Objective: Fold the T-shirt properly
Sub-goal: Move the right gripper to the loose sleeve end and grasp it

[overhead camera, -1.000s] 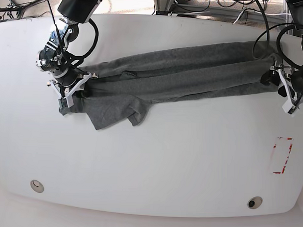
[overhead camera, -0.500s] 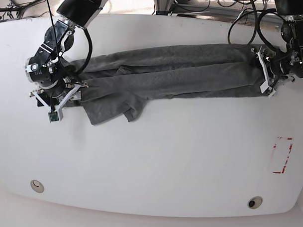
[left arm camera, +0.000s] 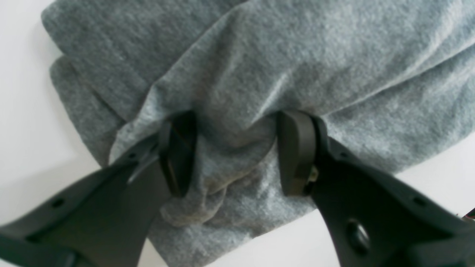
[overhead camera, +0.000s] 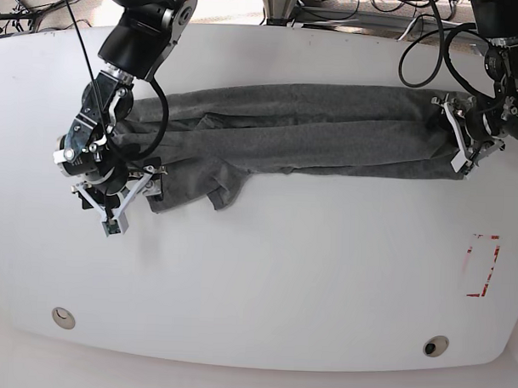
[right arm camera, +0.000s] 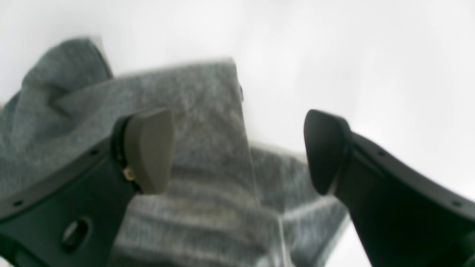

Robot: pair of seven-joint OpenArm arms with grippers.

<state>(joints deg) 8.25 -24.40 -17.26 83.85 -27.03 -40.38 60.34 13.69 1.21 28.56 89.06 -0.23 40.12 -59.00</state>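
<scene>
the t-shirt (overhead camera: pixel 304 127) is lying across the far half of the table (overhead camera: pixel 281 280), stretched left to right in a long band. the right gripper (overhead camera: pixel 114 208) is sitting at its left end, the left gripper (overhead camera: pixel 459 137) at its right end. a taped rectangle (overhead camera: pixel 482 266) is lying near the table's right edge.

The T-shirt (left arm camera: pixel 282 66) is soft knit cloth, matt heather grey with a fine fuzzy nap, creased into loose folds. The left pincer (left arm camera: pixel 237 152) and right pincer (right arm camera: pixel 237 152) look like black moulded plastic with a dull sheen, their fingertips (right arm camera: pixel 148 148) faced with smooth, slightly rubbery-looking pads. The worktop (overhead camera: pixel 307 272) is smooth, plain white and faintly glossy, with a strip of red tape (overhead camera: pixel 482 266) stuck to it.
</scene>
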